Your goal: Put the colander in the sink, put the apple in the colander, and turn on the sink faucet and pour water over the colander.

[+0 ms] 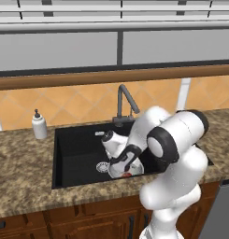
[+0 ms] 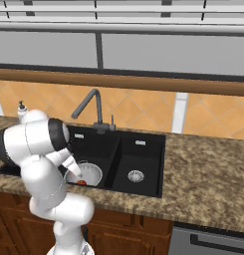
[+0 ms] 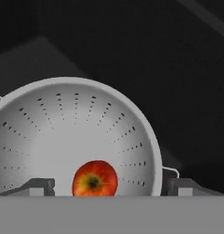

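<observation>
Colander (image 3: pixel 72 137) sits in the large basin of the sink (image 1: pixel 74 140), upright, rim up. In the right base view the colander (image 2: pixel 91 174) lies at the front of that basin, partly behind the arm, with the smaller basin and its drain (image 2: pixel 136 176) to the side.

Apple (image 3: pixel 95 178) rests on the colander floor, stem end facing the hand camera. It appears as a red patch at the colander bottom in the left base view (image 1: pixel 126 174) and the right base view (image 2: pixel 82 183).

Gripper (image 3: pixel 109 186) hangs directly over the colander. Its two fingertips (image 3: pixel 40 186) stand wide apart, one at each side of the apple, neither touching it. Jaws released; nothing held. In the left base view the gripper (image 1: pixel 121 169) is low inside the basin, at the colander rim.

Faucet (image 1: pixel 125 103) stands at the back edge of the sink, spout angled out over the basin; in the right base view the faucet (image 2: pixel 91 107) has a small lever beside its base. No water is visible at the spout.

Soap bottle (image 1: pixel 39 125) stands on the counter (image 1: pixel 22 172), left of the sink, well apart from the colander.
</observation>
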Controlling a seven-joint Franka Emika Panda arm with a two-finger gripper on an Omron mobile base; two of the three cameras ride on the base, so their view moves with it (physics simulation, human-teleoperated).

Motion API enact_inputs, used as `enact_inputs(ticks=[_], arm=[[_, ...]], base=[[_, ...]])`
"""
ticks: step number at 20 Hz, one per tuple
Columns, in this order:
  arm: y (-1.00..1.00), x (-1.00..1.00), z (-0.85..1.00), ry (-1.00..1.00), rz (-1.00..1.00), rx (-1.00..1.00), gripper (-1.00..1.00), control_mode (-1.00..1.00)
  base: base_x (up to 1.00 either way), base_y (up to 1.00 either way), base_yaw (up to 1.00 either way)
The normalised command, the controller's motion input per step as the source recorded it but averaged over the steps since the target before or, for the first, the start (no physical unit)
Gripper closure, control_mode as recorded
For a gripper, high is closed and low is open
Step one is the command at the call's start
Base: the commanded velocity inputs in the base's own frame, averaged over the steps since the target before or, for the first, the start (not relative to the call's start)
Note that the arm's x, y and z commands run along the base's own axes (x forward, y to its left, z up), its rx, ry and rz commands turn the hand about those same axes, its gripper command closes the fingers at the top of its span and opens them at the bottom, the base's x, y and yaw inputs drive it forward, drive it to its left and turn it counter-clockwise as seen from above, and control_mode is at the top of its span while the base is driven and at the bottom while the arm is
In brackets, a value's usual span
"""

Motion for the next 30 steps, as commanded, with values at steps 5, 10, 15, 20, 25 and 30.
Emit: enact_inputs(ticks=[5, 10, 15, 20, 25, 30], arm=[[0.00, 0.00, 1.00, -0.05, 0.03, 0.05, -1.00, -1.00], [0.04, -0.09, 1.00, 0.03, 0.10, 0.06, -1.00, -1.00], [0.06, -0.75, 1.00, 0.07, 0.13, 0.00, -1.00, -1.00], [-0.40, -1.00, 1.00, 0.03, 0.14, 0.01, -1.00, -1.00], [-0.91, -0.93, 0.88, 0.00, 0.14, 0.12, -1.00, -1.00], [-1.00, -0.72, 0.48, 0.00, 0.24, 0.28, -1.00, -1.00]], base=[[0.00, 0.00, 0.00], [0.00, 0.00, 0.00], [0.00, 0.00, 0.00], [0.00, 0.00, 0.00], [0.00, 0.00, 0.00], [0.00, 0.00, 0.00]])
